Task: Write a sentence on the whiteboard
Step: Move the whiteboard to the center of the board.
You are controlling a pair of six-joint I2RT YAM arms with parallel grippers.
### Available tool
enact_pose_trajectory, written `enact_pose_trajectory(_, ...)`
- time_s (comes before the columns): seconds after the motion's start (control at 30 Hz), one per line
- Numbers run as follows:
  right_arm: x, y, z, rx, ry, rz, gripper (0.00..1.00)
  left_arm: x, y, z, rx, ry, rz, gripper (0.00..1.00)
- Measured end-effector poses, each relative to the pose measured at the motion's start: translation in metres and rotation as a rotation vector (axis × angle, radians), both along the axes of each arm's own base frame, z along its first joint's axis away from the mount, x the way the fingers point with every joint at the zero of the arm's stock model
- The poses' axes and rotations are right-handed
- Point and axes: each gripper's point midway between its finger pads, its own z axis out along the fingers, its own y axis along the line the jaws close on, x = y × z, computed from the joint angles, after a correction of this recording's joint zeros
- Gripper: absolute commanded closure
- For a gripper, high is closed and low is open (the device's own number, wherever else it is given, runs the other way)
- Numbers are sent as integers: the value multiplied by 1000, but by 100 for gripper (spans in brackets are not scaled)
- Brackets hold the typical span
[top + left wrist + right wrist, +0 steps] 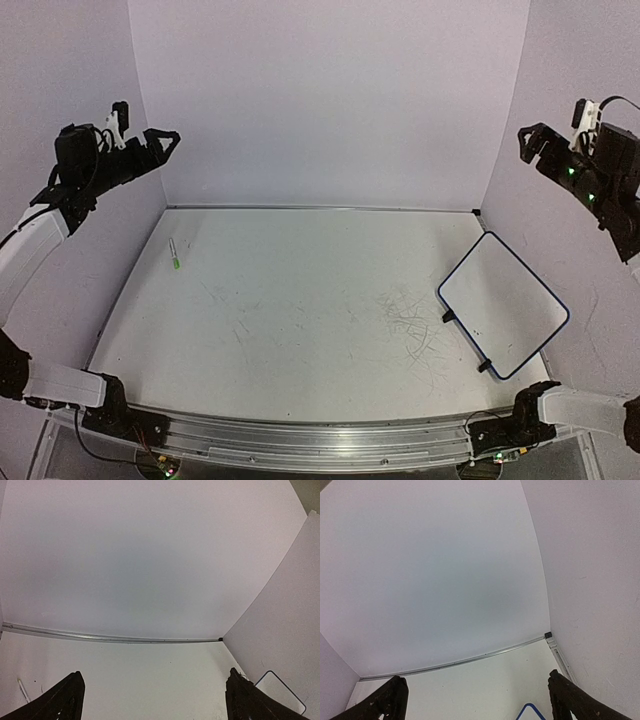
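The whiteboard (503, 303) lies flat at the table's right side, turned at an angle, with a dark blue rim and two black feet on its near-left edge. Its face is plain white; no sentence is on it yet. A corner of the whiteboard (280, 692) shows in the left wrist view, and the blue tip of the whiteboard (530, 713) in the right wrist view. A thin marker (175, 255) with a green end lies far left on the table. My left gripper (168, 142) (155, 674) hangs open high by the left wall. My right gripper (527, 145) (477, 676) hangs open high by the right wall, above the board.
White walls close the table at the back and both sides. Grey scribble scratches (410, 325) mark the tabletop left of the board. An aluminium rail (310, 435) runs along the near edge between the two arm bases.
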Motion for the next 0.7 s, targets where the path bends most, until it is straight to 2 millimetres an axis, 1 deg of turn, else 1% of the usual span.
enact_pose_trajectory(0.1, 5, 7, -12, 0, -2, 36, 2, 5, -9, -12, -8, 34, -47, 1)
enact_pose_trajectory(0.23, 5, 15, -30, 17, -5, 81, 2, 7, -21, -38, -15, 96, -91, 1)
enact_pose_trajectory(0.27, 6, 18, -32, 22, -1, 96, 2, 6, -26, -44, -14, 111, -105, 1)
enact_pose_trajectory(0.37, 18, 31, -30, 43, 11, 144, 2, 5, -38, -55, -14, 139, -145, 0)
enact_pose_trajectory(0.4, 24, 40, -31, 55, 21, 163, 2, 4, -43, -58, -13, 146, -159, 0)
enact_pose_trajectory(0.47, 35, 64, -41, 73, 57, 210, 2, 4, -51, -63, -12, 158, -183, 1)
enact_pose_trajectory(0.53, 45, 103, -64, 90, 130, 281, 3, 3, -60, -70, -8, 175, -205, 0)
enact_pose_trajectory(0.57, 49, 123, -77, 101, 173, 317, 5, 3, -65, -73, -6, 183, -216, 1)
enact_pose_trajectory(0.63, 54, 162, -115, 141, 286, 369, 7, 0, -77, -80, 0, 197, -244, 1)
enact_pose_trajectory(0.7, 52, 188, -156, 181, 406, 375, 6, -5, -87, -86, 6, 210, -271, 1)
